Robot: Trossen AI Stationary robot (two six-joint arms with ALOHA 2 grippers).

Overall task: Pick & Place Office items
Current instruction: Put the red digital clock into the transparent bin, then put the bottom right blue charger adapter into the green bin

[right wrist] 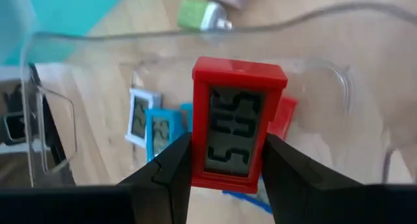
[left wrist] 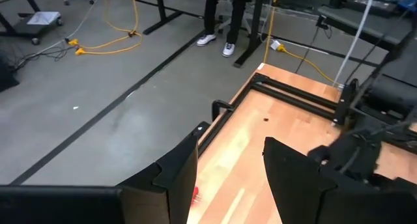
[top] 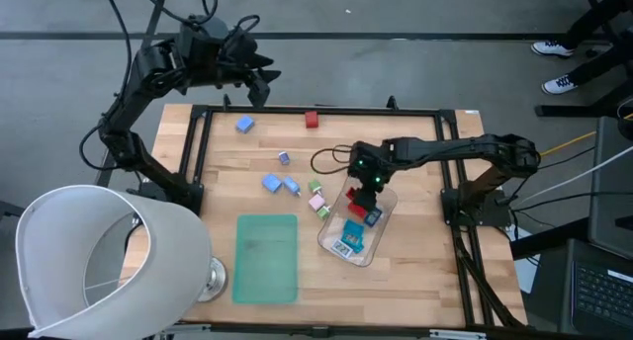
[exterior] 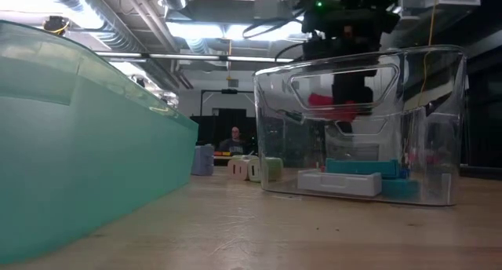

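The office items are tiny blocky pieces. My right gripper (right wrist: 228, 155) is shut on a red piece with a grey display (right wrist: 238, 120) and reaches down into the clear tray (top: 331, 243); the low view shows the red piece (exterior: 329, 103) between the tray's walls. On the tray's floor lie blue and white-labelled pieces (top: 348, 239) and another red one (top: 372, 216). Loose pieces lie on the table: blue (top: 244, 126), red (top: 312, 119), and pink and light green ones (top: 317, 200). My left gripper (top: 259, 78) hangs open over the table's far left edge, touching nothing. My right gripper pinches the red piece by its two long sides (right wrist: 201, 160), one finger on each, toward the end nearest the wrist. The fingers slant down from above, along the piece's length. The piece hangs display-up inside the tray, clear of its floor.
A green bin stands near the front, left of the tray. A large white lampshade (top: 99, 261) stands at the front left corner. A black frame (top: 326, 111) borders the tabletop. Bare wood shows between the far pieces and the tray.
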